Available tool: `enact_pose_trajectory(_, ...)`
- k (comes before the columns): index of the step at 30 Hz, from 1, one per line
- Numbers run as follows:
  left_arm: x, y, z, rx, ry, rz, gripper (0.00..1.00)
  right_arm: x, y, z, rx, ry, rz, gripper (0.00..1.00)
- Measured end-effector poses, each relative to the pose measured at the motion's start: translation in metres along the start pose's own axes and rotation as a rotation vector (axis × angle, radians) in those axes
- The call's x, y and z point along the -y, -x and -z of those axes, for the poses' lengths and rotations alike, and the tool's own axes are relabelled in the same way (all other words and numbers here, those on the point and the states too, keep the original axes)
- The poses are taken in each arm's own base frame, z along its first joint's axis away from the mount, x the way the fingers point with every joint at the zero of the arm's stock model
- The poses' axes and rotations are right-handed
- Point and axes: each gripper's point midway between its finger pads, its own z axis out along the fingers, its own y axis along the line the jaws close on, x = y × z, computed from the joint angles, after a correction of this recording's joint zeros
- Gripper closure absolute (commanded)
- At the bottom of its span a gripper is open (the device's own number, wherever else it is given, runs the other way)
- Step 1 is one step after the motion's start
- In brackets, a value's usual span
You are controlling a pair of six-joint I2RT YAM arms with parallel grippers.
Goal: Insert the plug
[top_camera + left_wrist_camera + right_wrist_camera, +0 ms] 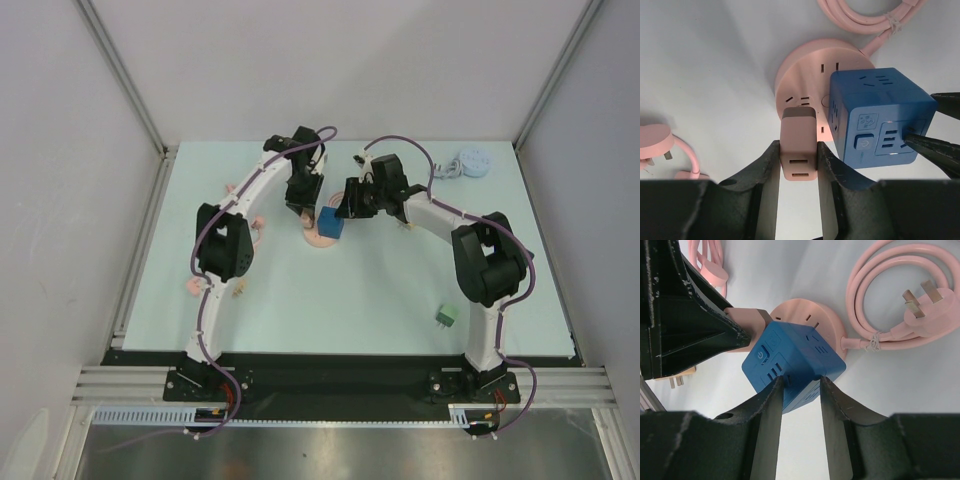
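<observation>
A pink rectangular plug adapter (pixel 799 145) is clamped between the fingers of my left gripper (pixel 798 148), at the left edge of the round pink socket hub (pixel 805 65). Whether its prongs are in the hub is hidden. Beside it, over the hub, a blue cube adapter (pixel 790 360) has my right gripper (pixel 801 382) part open at its lower corner. From the top view both grippers, left (pixel 303 205) and right (pixel 345 207), meet at the blue cube (pixel 330 222) on the hub (pixel 318 239).
The hub's pink cable lies coiled with its three-pin plug (pixel 920 310) beside the hub. Another pink plug (pixel 655 142) lies to the left. A pale blue round device (pixel 472 160) sits at the back right, and a small green block (pixel 446 317) near the right arm.
</observation>
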Motion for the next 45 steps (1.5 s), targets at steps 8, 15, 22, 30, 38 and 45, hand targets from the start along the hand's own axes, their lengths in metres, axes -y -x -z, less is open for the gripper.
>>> enact_pose_trajectory(8,-0.001,0.000,-0.003,-0.004,0.004,-0.001,1.00,0.000,0.000,0.000,0.000,0.000,0.000,0.61)
enact_pose_trajectory(15,0.001,0.000,-0.004,-0.005,-0.006,-0.001,1.00,-0.001,0.000,0.000,-0.001,0.003,0.003,0.62)
enact_pose_trajectory(22,0.003,0.002,-0.006,-0.004,-0.015,-0.001,1.00,-0.001,0.000,0.000,-0.001,0.004,0.004,0.62)
enact_pose_trajectory(30,0.003,0.001,-0.013,-0.015,-0.018,-0.002,1.00,-0.002,-0.001,0.000,-0.002,0.007,0.005,0.64)
enact_pose_trajectory(38,0.005,0.001,-0.013,-0.014,-0.016,-0.003,1.00,-0.002,0.000,0.000,-0.001,0.009,0.005,0.68)
enact_pose_trajectory(45,0.010,0.003,-0.017,-0.004,0.016,-0.010,1.00,-0.002,0.000,0.000,-0.001,0.009,0.005,0.70)
